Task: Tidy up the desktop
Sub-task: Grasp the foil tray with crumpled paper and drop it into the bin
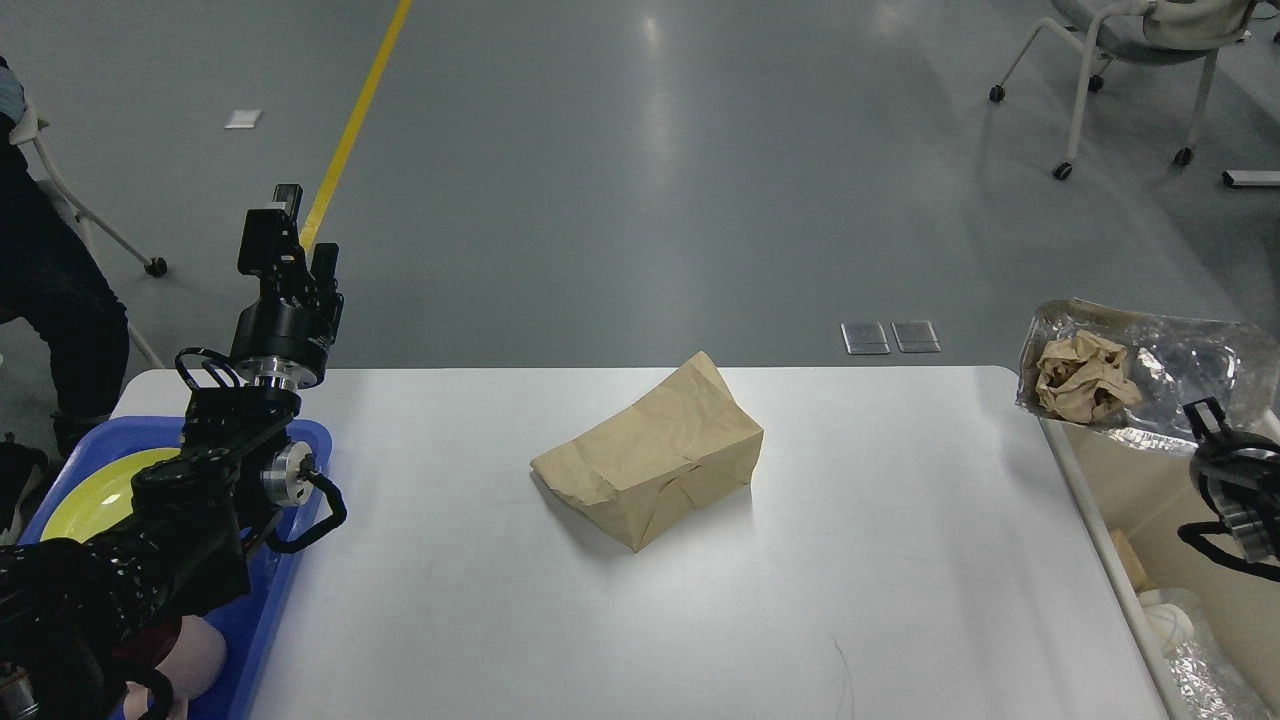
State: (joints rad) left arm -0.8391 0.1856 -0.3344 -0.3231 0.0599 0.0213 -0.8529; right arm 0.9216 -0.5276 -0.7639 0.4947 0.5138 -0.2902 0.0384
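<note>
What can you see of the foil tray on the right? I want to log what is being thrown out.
The foil tray is a shallow rectangular container of shiny, crinkled aluminium foil with a flat rim. It is held off the desktop, tilted, above the far end of the beige bin. A crumpled ball of brown paper sits in its left part. The right end effector meets its near edge; its fingers are clamped on the tray.
</note>
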